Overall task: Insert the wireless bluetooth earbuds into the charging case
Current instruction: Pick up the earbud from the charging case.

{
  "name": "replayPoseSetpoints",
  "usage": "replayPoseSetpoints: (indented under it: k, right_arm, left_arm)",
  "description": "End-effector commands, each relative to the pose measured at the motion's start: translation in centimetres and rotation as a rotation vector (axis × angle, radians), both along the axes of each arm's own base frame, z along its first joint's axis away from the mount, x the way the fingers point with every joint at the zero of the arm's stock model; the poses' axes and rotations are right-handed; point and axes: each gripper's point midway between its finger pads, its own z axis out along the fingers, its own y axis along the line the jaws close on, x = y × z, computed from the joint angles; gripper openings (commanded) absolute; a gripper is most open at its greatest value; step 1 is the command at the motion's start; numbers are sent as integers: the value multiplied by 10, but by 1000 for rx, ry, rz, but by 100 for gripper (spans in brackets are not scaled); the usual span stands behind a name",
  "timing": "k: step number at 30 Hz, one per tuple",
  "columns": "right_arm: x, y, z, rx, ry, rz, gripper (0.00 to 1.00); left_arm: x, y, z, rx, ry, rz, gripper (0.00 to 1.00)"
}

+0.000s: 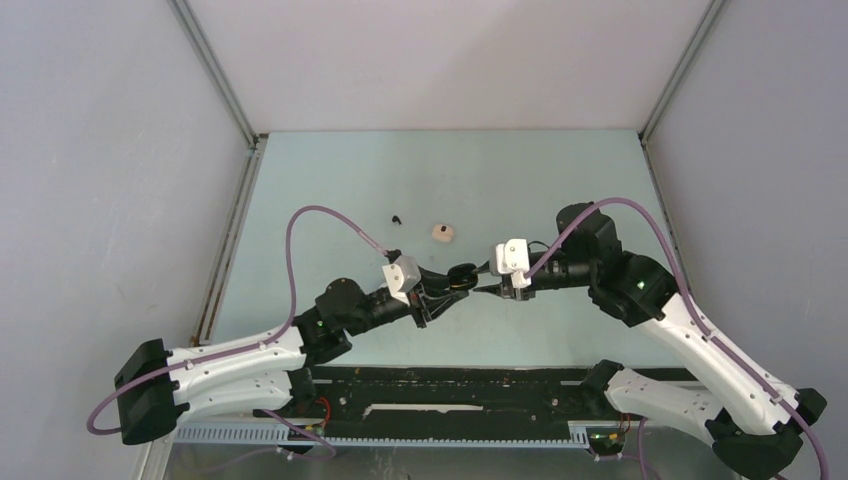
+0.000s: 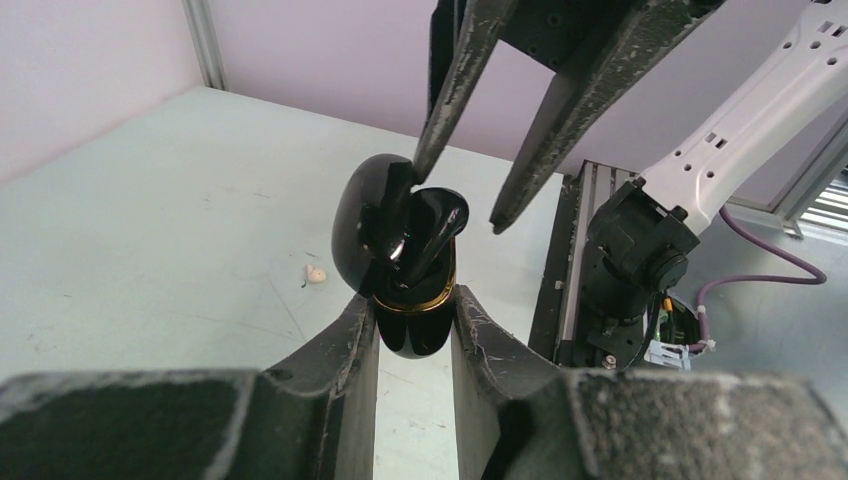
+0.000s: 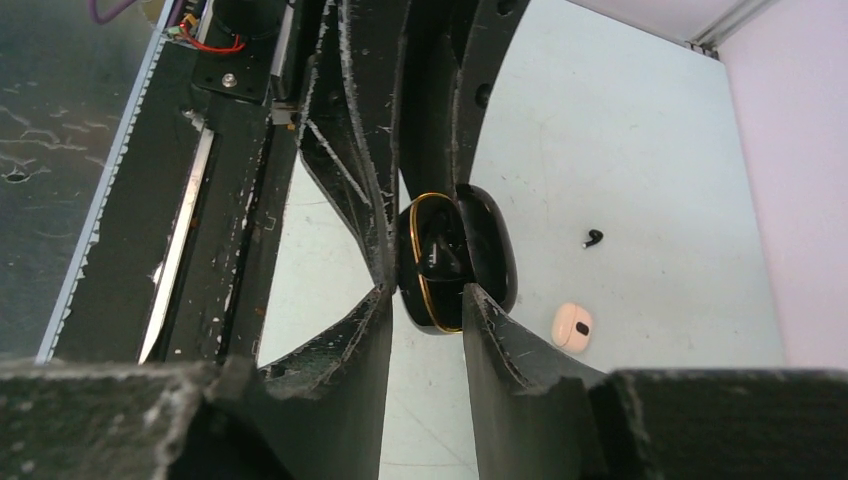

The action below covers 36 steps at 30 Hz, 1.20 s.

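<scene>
The pale green table (image 1: 520,170) carries a black earbud (image 1: 398,217) and, to its right, a beige-pink rounded block, both near frame centre

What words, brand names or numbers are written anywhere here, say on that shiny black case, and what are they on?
No readable text anywhere.
The black charging case, clamped in the left fingers, shows only a gold rim, no lettering.
The black earbud and the small beige piece on the table look unmarked.
</scene>
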Motion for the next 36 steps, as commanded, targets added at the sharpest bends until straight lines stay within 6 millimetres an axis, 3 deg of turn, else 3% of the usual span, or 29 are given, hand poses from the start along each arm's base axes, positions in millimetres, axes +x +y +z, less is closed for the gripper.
replayPoseSetpoints:
  k: [1, 11, 25, 36]
  right_arm:
    - [10, 5, 17, 38, -45, -33, 35]
    - [5, 8, 11, 24, -28, -2, 35]
    - [-6, 10, 2, -10, -21, 51, 25]
    - [-5, 10, -11, -58, -20, 55, 29]
  left_arm:
    - [-1, 0, 6, -12, -38, -12, 0]
    - [-1, -1, 3, 5, -41, -19, 0]
    - [-2, -5, -2, 38, -46, -25, 0]
    - [-3, -5, -4, 45, -50, -29, 0]
